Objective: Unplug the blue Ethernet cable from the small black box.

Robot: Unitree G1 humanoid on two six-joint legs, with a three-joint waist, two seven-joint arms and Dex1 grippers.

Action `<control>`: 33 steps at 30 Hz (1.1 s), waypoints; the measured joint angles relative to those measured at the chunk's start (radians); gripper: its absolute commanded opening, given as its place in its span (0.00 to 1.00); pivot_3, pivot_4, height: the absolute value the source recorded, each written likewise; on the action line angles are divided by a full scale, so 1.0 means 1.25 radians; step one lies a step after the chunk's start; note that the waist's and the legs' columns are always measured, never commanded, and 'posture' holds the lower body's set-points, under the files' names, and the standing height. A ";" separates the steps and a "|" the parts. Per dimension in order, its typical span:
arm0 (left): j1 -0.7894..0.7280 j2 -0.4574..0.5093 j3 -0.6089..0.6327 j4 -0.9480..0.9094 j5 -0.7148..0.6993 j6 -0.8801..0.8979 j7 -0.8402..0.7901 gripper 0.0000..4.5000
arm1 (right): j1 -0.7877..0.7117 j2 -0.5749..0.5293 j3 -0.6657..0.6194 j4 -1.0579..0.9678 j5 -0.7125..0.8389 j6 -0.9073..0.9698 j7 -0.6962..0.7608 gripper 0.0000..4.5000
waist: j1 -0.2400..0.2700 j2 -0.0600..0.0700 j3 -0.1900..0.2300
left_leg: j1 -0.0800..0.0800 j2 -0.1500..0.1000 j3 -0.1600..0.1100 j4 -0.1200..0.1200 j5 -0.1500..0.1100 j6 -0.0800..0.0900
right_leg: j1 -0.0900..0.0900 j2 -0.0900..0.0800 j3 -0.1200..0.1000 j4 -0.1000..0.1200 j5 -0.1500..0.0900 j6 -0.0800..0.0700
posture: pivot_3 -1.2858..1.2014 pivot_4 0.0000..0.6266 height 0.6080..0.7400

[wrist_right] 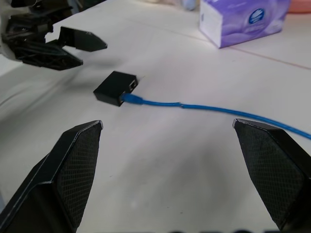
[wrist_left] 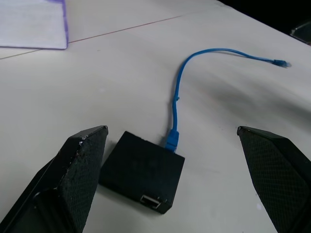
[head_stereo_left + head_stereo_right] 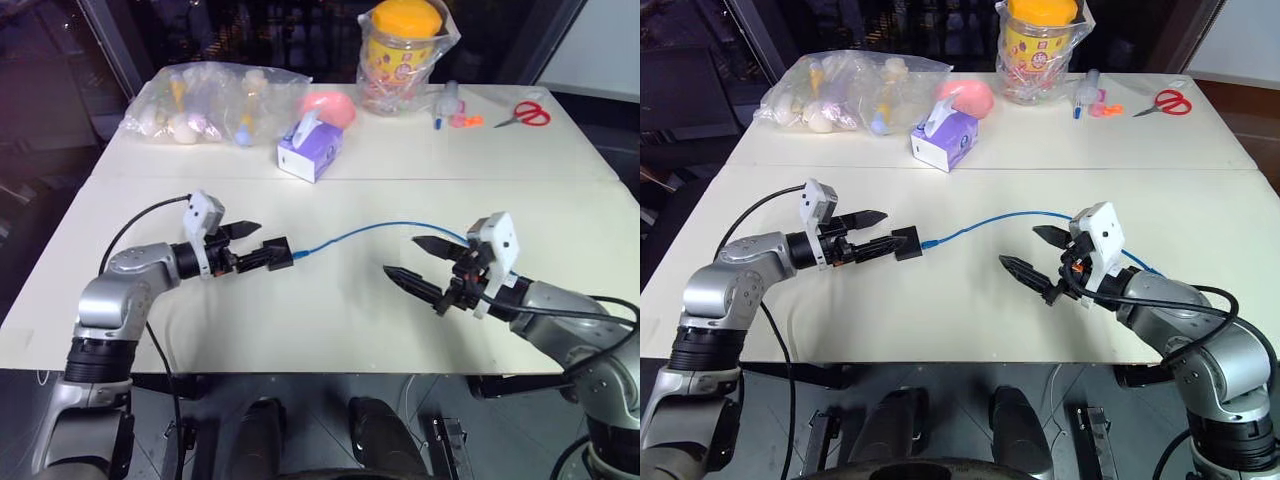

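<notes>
Both grippers open; blue Ethernet cable point(image 1: 204, 108) plugged into small black box point(image 1: 114, 88).

No readable text; print on tissue box point(image 1: 243, 19) illegible.

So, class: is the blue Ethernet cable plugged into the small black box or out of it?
Plugged in. The blue Ethernet cable ends with its plug seated in the side of the small black box.

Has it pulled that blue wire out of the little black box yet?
Not yet. The blue Ethernet cable is plugged into the small black box. Both end effectors, left and right, hover open, holding nothing. Gripping and pulling are left.
</notes>
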 measured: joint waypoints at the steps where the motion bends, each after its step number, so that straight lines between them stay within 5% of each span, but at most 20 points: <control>1: 0.004 0.000 0.000 -0.002 0.000 0.000 0.001 0.98 | 0.000 -0.001 0.000 0.002 0.000 0.000 0.001 1.00 | 0.000 0.000 0.000 | 0.000 0.000 0.000 0.000 0.000 0.000 | 0.000 0.000 0.000 0.000 0.000 0.000 | 0.52 0.24 1.00; 13: 0.021 0.103 0.032 0.034 0.003 -0.018 -0.041 0.98 | -0.009 -0.022 0.028 0.027 -0.018 0.000 0.031 1.00 | -0.004 0.000 0.000 | 0.000 0.000 0.001 -0.001 0.000 0.000 | -0.001 0.000 0.000 0.000 0.000 0.000 | 0.52 0.24 1.00; 33: 0.019 0.094 0.036 0.053 0.001 -0.033 -0.037 0.98 | -0.050 -0.013 0.074 0.051 -0.052 -0.015 0.040 1.00 | -0.001 -0.001 0.000 | -0.001 0.000 0.001 0.000 0.000 0.000 | -0.001 0.000 0.000 0.000 0.000 0.000 | 0.52 0.24 1.00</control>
